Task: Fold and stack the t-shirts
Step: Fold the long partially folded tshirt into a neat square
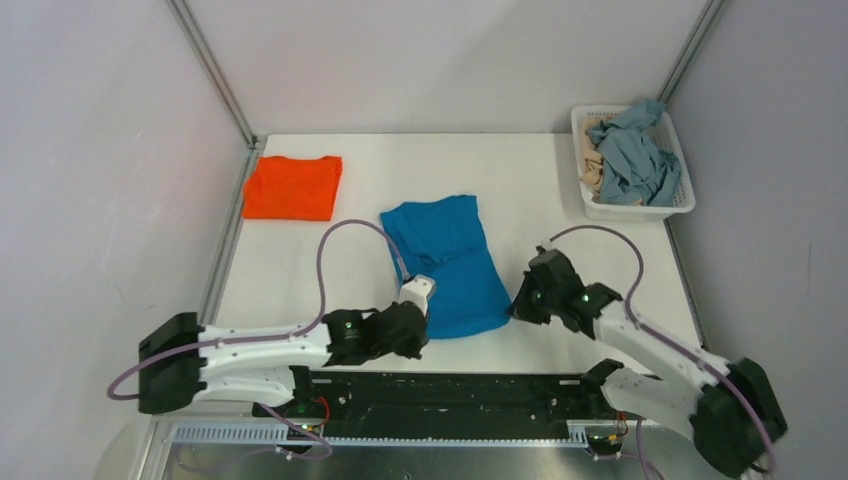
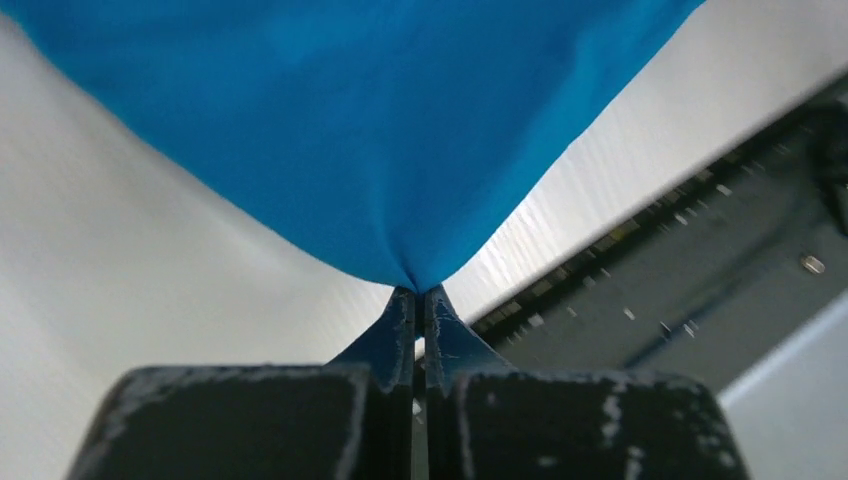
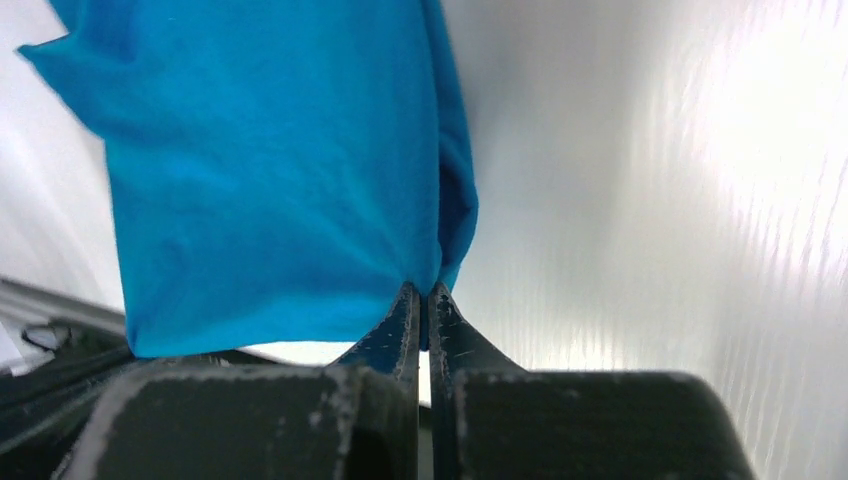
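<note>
A blue t-shirt (image 1: pixel 447 262) lies partly folded in the middle of the white table. My left gripper (image 1: pixel 423 333) is shut on its near left corner; in the left wrist view the blue cloth (image 2: pixel 380 130) is pinched between the closed fingertips (image 2: pixel 420 292). My right gripper (image 1: pixel 515 307) is shut on the near right corner; in the right wrist view the cloth (image 3: pixel 280 180) hangs from the closed tips (image 3: pixel 422 290). An orange t-shirt (image 1: pixel 293 187) lies folded at the far left of the table.
A white basket (image 1: pixel 684 203) at the far right holds several crumpled grey-blue and beige shirts (image 1: pixel 628 160). A black rail (image 1: pixel 450 392) runs along the table's near edge. Metal frame posts stand at the back corners.
</note>
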